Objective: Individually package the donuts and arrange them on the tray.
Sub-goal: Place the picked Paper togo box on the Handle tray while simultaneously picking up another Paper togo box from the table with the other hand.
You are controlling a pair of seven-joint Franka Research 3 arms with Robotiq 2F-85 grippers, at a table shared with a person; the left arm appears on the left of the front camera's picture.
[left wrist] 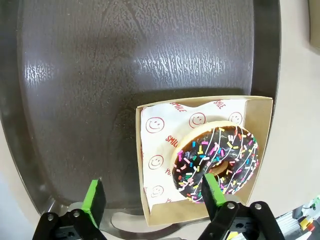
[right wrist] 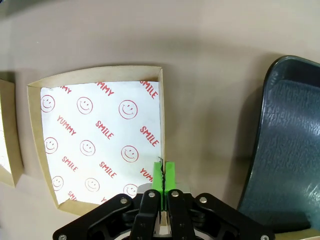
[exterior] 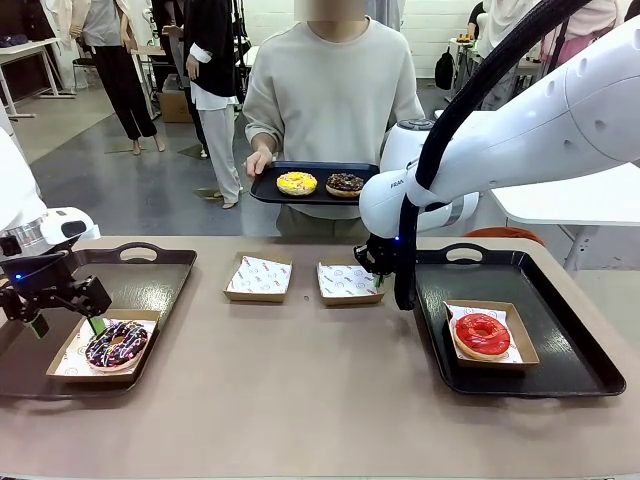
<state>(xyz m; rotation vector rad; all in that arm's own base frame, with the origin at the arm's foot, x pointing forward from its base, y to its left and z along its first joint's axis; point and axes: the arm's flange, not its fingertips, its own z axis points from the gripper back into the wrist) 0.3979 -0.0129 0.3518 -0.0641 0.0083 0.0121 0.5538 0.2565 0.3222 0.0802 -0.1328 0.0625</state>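
The left gripper [left wrist: 154, 197] hangs wide open over a dark tray [left wrist: 125, 50], where a striped donut [left wrist: 216, 161] sits in a paper-lined cardboard box [left wrist: 138, 150].

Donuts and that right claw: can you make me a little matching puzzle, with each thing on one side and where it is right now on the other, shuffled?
Things
1. red donut
2. striped sprinkle donut
3. yellow donut
4. right gripper

Places
A. on the person's tray
B. shut on the rim of an empty box
C. boxed, on the left tray
D. boxed, on the right tray

Pairs: 1-D, 2-C, 3-A, 4-B.
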